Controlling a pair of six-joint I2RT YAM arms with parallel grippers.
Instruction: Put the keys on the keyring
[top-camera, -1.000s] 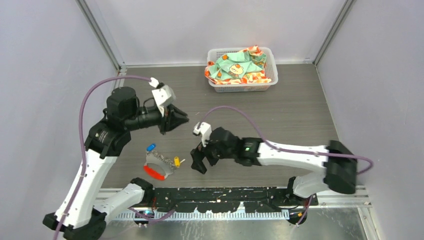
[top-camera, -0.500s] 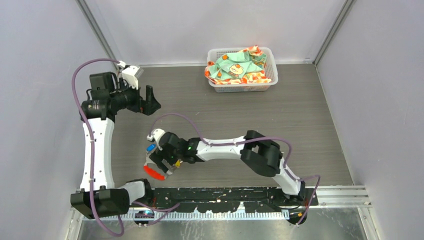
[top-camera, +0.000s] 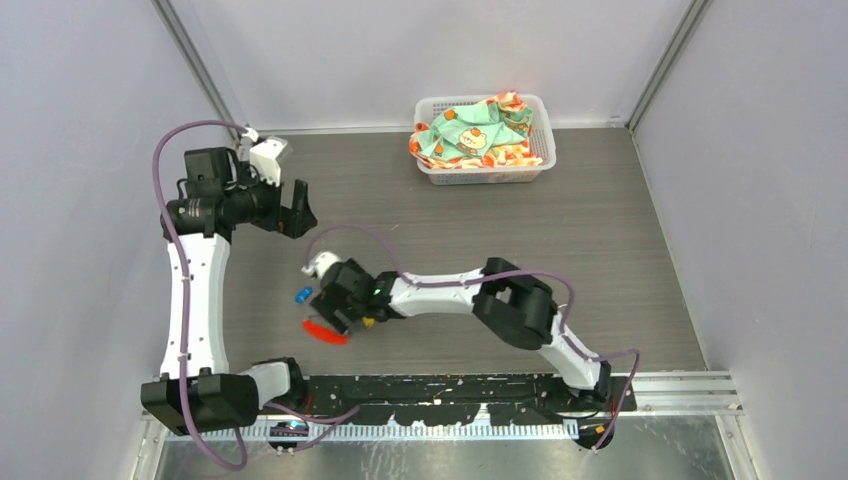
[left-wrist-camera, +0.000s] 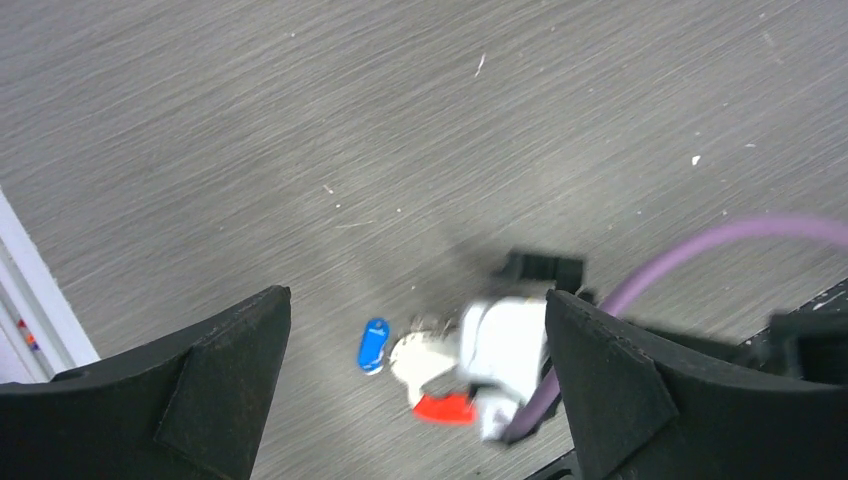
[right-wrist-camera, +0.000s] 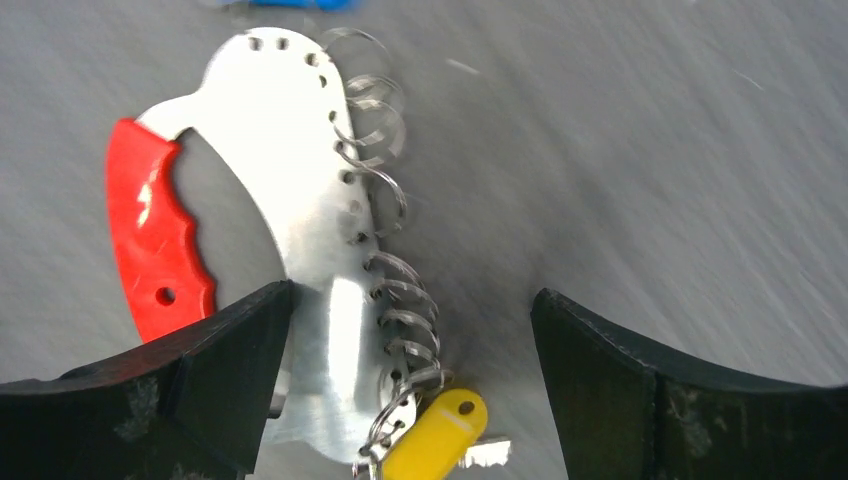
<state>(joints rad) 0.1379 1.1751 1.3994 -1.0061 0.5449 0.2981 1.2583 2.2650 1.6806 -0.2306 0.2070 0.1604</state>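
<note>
Keyring (right-wrist-camera: 300, 200) lies flat on the desk (top-camera: 600, 250) toward 7 o'clock in the top view. It is grey metal edged with a row of small wire loops (right-wrist-camera: 385, 200), and in the right wrist view its red tag (right-wrist-camera: 150, 240) sits at its 9 o'clock. The right pincer (top-camera: 338, 318) hovers directly over it, jaws spread wide, gripping nothing. The yellow-tagged key (right-wrist-camera: 435, 435) touches the loops at the keyring's 3 o'clock in the top view; whether it is threaded on cannot be told. The blue-tagged key (top-camera: 301, 295) lies apart, just beside the keyring at its 10 o'clock. The left pincer (top-camera: 297, 208) hangs toward 10 o'clock of the desk, jaws wide apart and empty. A white basket (top-camera: 485, 176) of patterned cloth (top-camera: 470, 135) sits at 12 o'clock.
</note>
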